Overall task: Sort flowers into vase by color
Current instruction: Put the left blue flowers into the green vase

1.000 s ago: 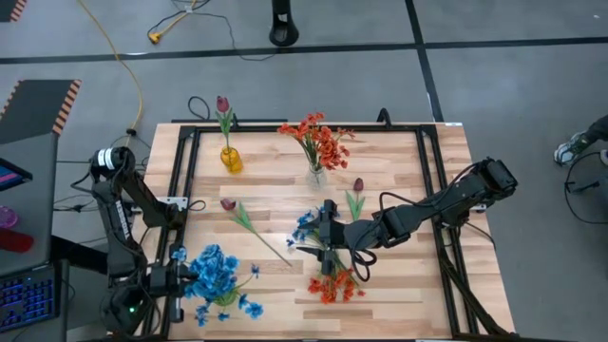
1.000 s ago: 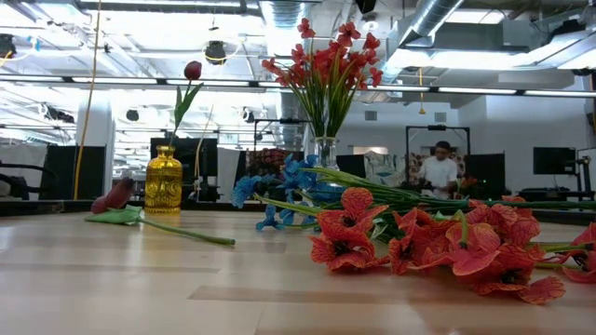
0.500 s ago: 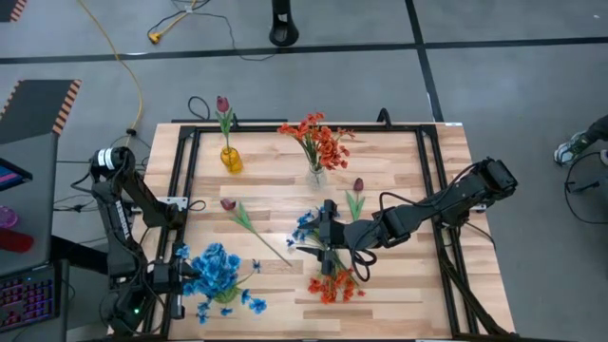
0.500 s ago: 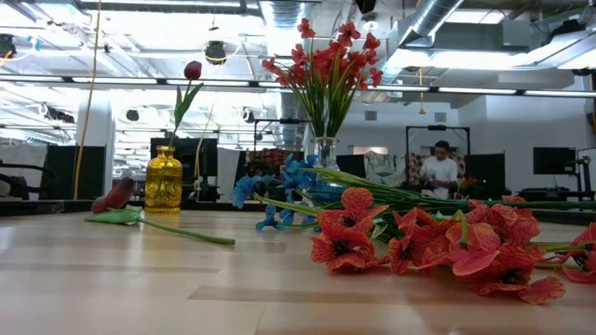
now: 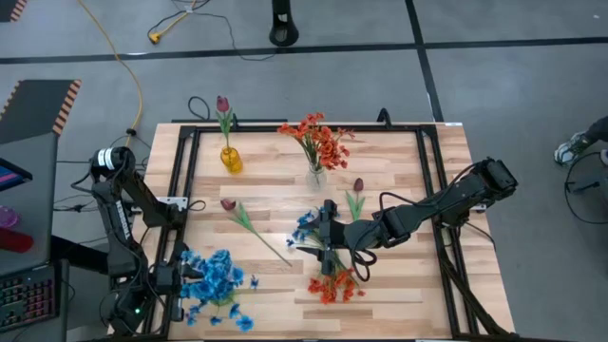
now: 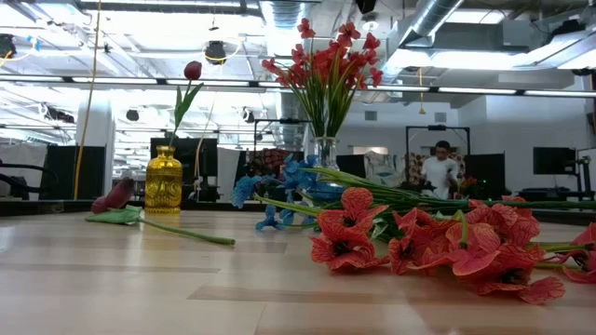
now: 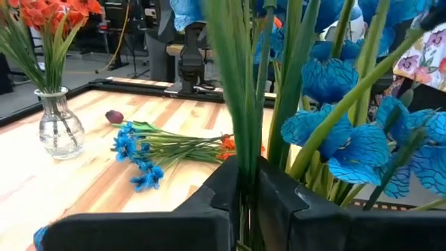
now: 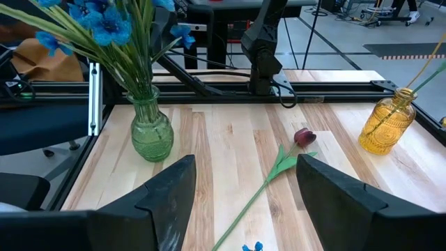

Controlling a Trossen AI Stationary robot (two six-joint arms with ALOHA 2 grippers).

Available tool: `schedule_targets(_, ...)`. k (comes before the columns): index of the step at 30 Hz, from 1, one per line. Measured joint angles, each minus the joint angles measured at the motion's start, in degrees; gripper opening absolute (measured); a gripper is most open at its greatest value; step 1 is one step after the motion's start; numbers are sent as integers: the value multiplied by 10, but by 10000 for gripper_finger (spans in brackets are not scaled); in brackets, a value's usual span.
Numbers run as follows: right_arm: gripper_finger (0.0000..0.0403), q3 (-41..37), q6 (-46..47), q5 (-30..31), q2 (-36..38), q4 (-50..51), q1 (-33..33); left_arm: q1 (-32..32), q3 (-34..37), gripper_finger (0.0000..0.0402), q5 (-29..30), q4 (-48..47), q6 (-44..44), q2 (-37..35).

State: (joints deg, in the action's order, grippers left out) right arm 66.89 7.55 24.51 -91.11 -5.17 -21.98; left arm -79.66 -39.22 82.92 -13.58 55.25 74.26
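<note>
Left tool (image 7: pixel 244 195) at desk (image 5: pixel 399 294) near-left corner, fingers clamped on blue bunch (image 5: pixel 214 278) stems over green vase (image 8: pixel 152 132). Mid-desk: right tool (image 5: pixel 328 233) low, fingers wide apart, holding nothing, above loose blue sprigs (image 5: pixel 306 226) & orange-red sprigs (image 5: pixel 334 285). Maroon tulip (image 5: pixel 249 221) lies alone, bare wood around. Far edge: yellow vase (image 5: pixel 231 158), clear vase (image 5: pixel 316 174).
</note>
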Motion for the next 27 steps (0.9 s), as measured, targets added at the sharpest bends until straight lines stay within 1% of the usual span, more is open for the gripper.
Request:
schedule_targets(8, 276, 0, 0, 0, 0, 0, 0, -1, 0, 88, 2, 5, -21, -7)
schedule_targets(11, 276, 0, 0, 0, 0, 0, 0, -4, 0, 109, 1, 5, -22, -22)
schedule_targets(14, 276, 0, 0, 0, 0, 0, 0, -11, 0, 125, -3, 5, -49, -43)
schedule_targets(17, 276, 0, 0, 0, 0, 0, 0, -17, 0, 132, -21, 5, -80, -66)
schedule_targets(22, 276, 0, 0, 0, 0, 0, 0, -24, 0, 132, -56, 5, -118, -112)
schedule_targets(27, 276, 0, 0, 0, 0, 0, 0, -33, 0, 132, -62, -16, -144, -161)
